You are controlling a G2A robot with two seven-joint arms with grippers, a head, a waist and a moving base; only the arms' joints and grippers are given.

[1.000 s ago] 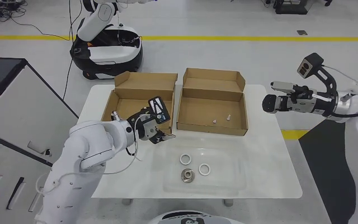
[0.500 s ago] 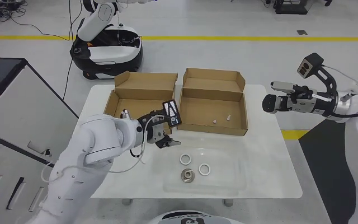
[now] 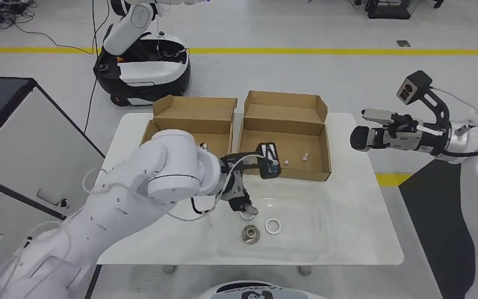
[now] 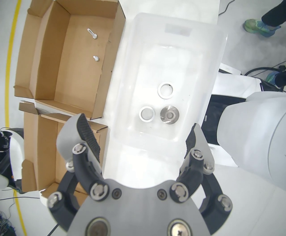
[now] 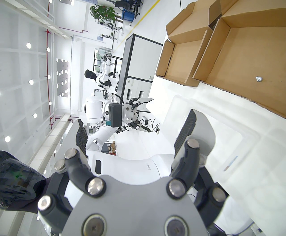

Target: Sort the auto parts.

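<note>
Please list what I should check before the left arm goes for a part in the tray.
1. Left gripper open and empty: ok.
2. It hangs over the tray, with the parts ahead of its fingers: ok.
3. Rings and flanged part lie flat and apart, though one ring is close to the flanged part: ok.
4. Right gripper open and out beside the table, away from the tray: ok.
5. Right box holds two bolts, so it takes bolts: ok.
6. Left box contents: none, the box is empty.
</note>
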